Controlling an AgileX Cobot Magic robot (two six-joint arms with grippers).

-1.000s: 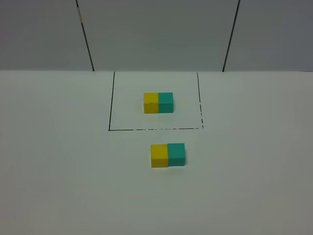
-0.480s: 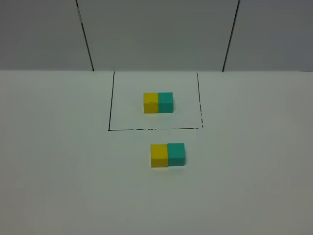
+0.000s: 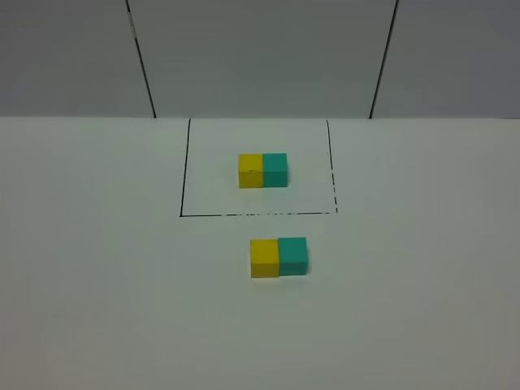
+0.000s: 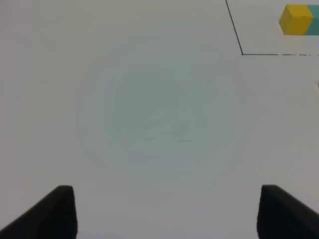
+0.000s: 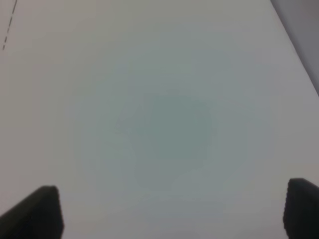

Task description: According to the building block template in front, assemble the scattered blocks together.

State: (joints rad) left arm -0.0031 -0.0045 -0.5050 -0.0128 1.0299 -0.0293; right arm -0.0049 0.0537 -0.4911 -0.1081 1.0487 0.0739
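Observation:
The building block template, a yellow cube joined to a teal-green cube, sits inside a thin black drawn rectangle at the middle back. In front of that rectangle the scattered blocks stand side by side and touching: the yellow cube on the left, the teal-green cube on the right. Neither arm appears in the exterior high view. In the left wrist view my left gripper is open over bare table, with the template's yellow cube far off. My right gripper is open over bare table as well.
The white table runs back to a grey panelled wall with dark seams. A corner of the drawn rectangle shows in the left wrist view, and a dashed stretch of its line in the right wrist view.

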